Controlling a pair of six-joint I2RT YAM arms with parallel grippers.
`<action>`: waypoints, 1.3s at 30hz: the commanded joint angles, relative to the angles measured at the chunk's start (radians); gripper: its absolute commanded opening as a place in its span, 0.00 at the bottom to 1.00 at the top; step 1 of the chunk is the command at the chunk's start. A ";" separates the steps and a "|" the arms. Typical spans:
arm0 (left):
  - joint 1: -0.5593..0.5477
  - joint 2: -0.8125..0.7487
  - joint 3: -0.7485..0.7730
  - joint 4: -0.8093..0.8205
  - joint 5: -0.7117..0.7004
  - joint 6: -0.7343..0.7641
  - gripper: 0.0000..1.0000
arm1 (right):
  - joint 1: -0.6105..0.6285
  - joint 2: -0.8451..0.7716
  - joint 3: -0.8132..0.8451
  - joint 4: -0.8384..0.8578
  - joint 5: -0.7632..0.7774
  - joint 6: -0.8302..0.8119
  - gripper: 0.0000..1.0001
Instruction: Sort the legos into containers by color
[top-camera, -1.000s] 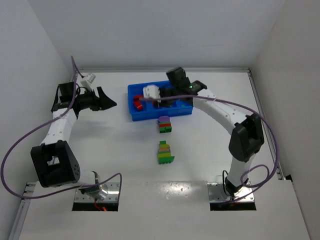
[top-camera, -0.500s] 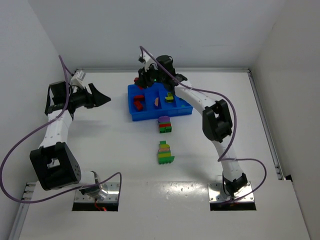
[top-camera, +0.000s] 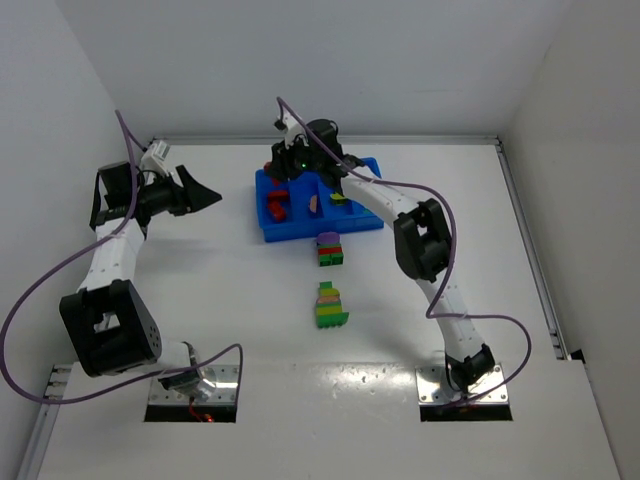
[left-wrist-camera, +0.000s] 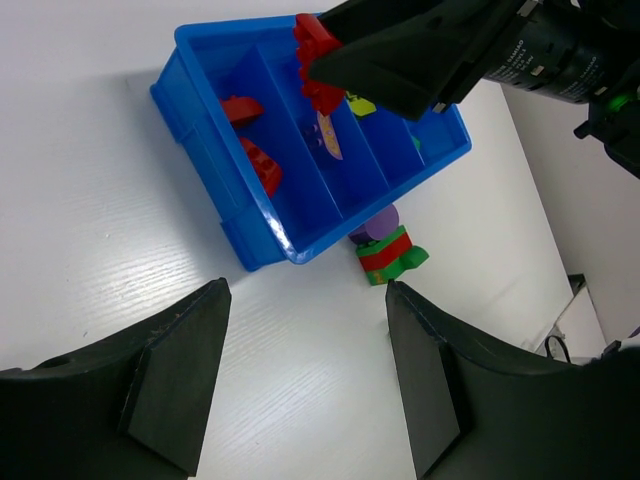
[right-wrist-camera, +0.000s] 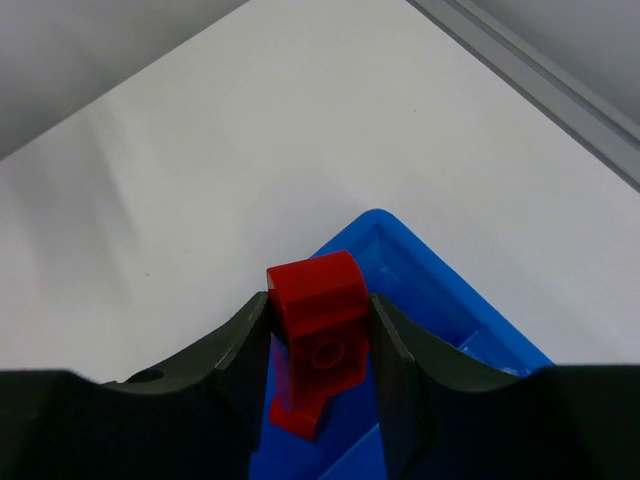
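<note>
Hanging above the far left corner of the blue tray (top-camera: 310, 232), the right gripper (right-wrist-camera: 320, 305) has its two fingers pressed on a red brick (right-wrist-camera: 315, 345), one finger on each side, and the brick is lifted clear of the tray floor. The left gripper (left-wrist-camera: 305, 295) is to the left of the tray, well apart from it, with the fingers spread and nothing between them; it points toward the tray. Inside the tray, the compartment at the left end contains two red bricks (top-camera: 277, 205). The next compartment to the right contains a pink piece (top-camera: 314, 203), and the compartment after that one contains a yellow-green piece (top-camera: 341, 198). I cannot tell what is in the compartment at the right end. On the white table (top-camera: 200, 300), just beside the near wall of the tray, stands a small stack (top-camera: 329, 249) with purple on top, red in the middle and green at the bottom. A second stack (top-camera: 328, 306), of green, pink and yellow-green bricks, stands more toward the near side from the tray, clearly apart from the first one.
</note>
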 joint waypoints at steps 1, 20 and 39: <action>0.011 -0.002 -0.003 0.040 0.033 -0.010 0.69 | 0.003 -0.005 0.035 0.061 0.012 0.020 0.43; -0.188 -0.105 0.039 -0.368 -0.038 0.504 0.69 | -0.133 -0.736 -0.507 -0.350 0.047 -0.309 0.65; -0.941 0.386 0.458 -0.876 -0.334 1.495 0.65 | -0.488 -1.464 -1.232 -0.498 -0.046 -0.424 0.65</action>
